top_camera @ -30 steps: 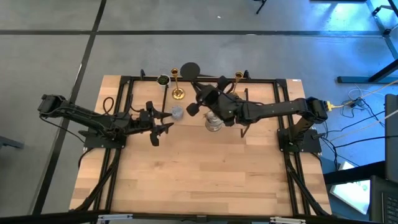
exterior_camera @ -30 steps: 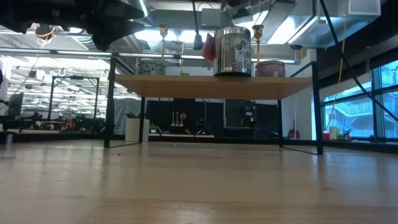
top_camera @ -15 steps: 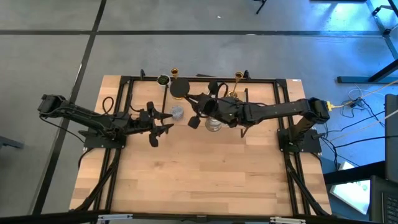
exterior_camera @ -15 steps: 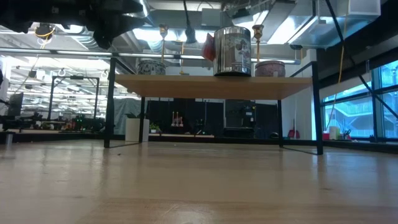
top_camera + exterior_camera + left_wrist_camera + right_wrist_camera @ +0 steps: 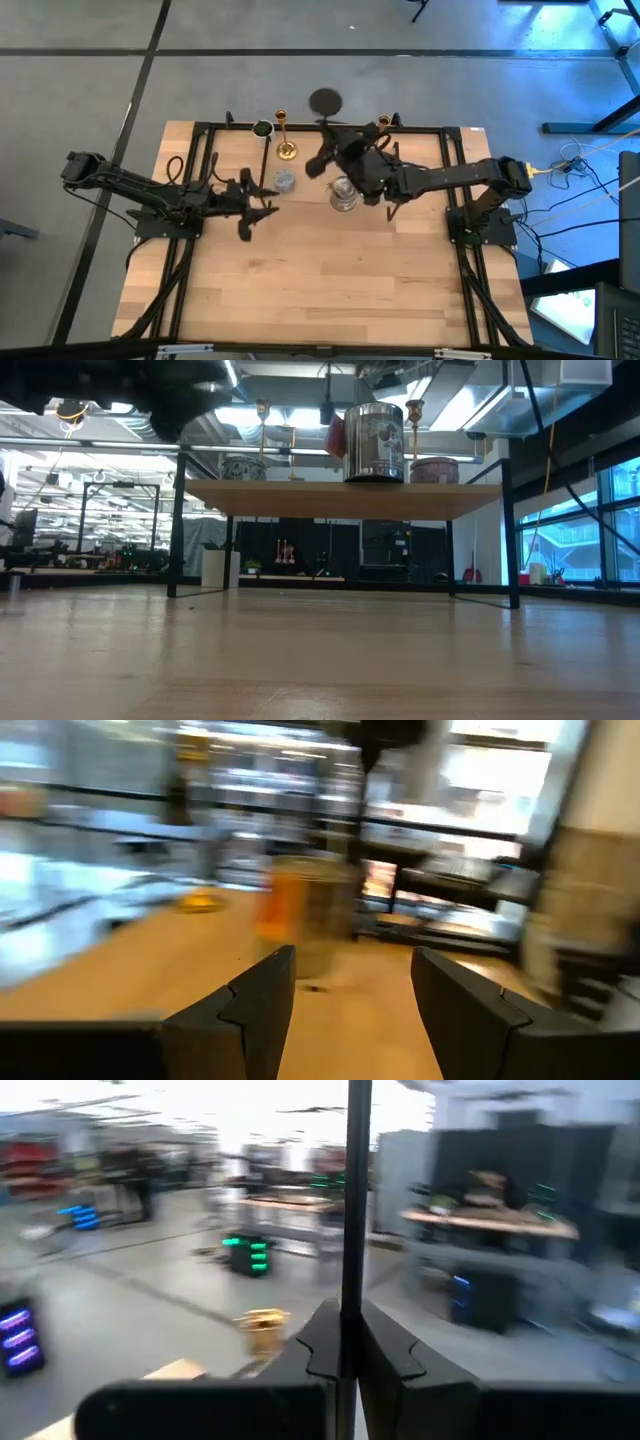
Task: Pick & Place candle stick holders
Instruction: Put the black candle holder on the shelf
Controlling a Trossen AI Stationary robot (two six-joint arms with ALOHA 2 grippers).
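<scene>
Two slim gold candle stick holders stand on their round bases near the table's far edge, one at the left (image 5: 285, 138) and one at the right (image 5: 382, 125). In the low view they stand on a raised wooden shelf, left (image 5: 263, 422) and right (image 5: 414, 418). My right gripper (image 5: 338, 142) is between them, shut on a thin dark rod (image 5: 351, 1200) that ends in a dark round disc (image 5: 324, 100). My left gripper (image 5: 250, 207) is open and empty at the left, near a blue-grey candle (image 5: 284, 181). My right gripper pinches the thin dark rod (image 5: 347, 1305) between its two shut fingers. The rod runs upright, across the fingers. It is lifted clear, and its disc end hangs out beyond the table's far edge.
A squat silver tin (image 5: 343, 196) stands just near of my right gripper; it also shows in the low view (image 5: 374, 442) on the shelf between two round candles. A small white cup (image 5: 262, 129) sits by the left holder. A black frame (image 5: 205, 135) rims the shelf.
My right gripper has swung the dark rod about: its disc went from the far edge toward the left holder, then back out past the far edge, farther right than before. The gold holders, the tin and the candle have stayed where they were.
</scene>
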